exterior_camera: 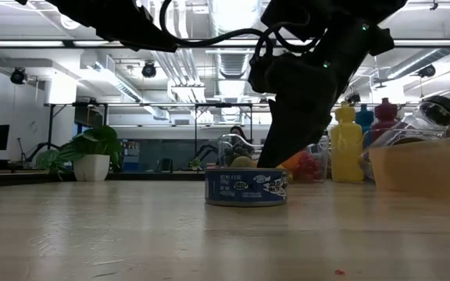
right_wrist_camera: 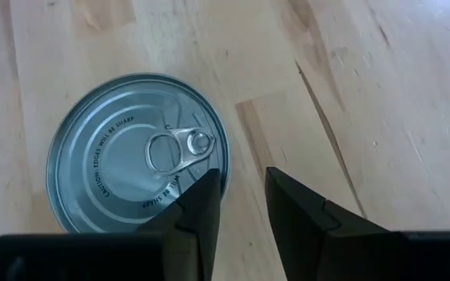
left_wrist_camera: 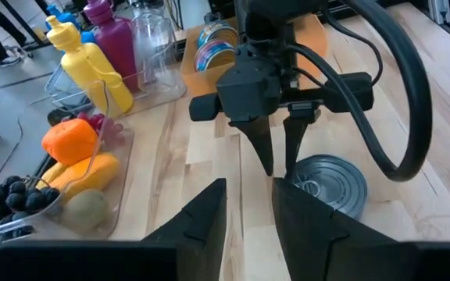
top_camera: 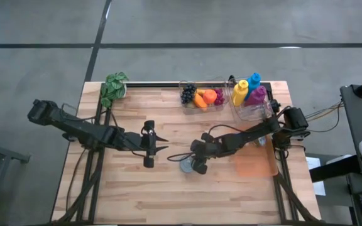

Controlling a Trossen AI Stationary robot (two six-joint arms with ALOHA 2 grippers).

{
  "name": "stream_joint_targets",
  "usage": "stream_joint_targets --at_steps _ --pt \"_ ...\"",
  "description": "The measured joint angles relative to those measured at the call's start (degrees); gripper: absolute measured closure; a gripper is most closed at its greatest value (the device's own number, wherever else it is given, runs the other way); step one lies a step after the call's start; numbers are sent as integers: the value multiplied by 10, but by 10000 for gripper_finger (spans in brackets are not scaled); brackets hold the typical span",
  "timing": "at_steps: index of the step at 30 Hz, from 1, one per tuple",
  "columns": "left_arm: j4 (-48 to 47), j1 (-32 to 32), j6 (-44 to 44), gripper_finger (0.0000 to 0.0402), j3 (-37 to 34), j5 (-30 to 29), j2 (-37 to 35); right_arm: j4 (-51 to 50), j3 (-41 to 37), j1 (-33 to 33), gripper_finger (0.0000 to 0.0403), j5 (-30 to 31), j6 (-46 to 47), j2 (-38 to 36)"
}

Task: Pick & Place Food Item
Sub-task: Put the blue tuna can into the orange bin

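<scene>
Right gripper (top_camera: pixel 190 164) in the high view sits over a flat round silver tin can (top_camera: pixel 186 166) mid-table, the orange tray (top_camera: pixel 254 164) beside it, the left gripper (top_camera: pixel 162 145) waiting nearby with a narrow gap between its fingers; low view shows the blue-labelled can resting flat on the wooden table (exterior_camera: pixel 92 234), the arm coming down behind it. Left wrist view: right fingers nearly together, tips just beside the can's rim, gripping nothing; right wrist view agrees, one finger overlapping the pull-tab lid's edge. Judgement: rigid, fairly heavy, smooth and slippery, so reopen and pinch across the side wall.
</scene>
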Motion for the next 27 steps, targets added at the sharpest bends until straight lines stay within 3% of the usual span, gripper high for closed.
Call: stream_joint_targets --at_steps 14,27 --pt "0 0 -1 293 0 0 0 -12 -2 0 389 0 18 -1" --pt "0 0 0 293 0 0 0 -31 -1 -4 394 0 56 -2"
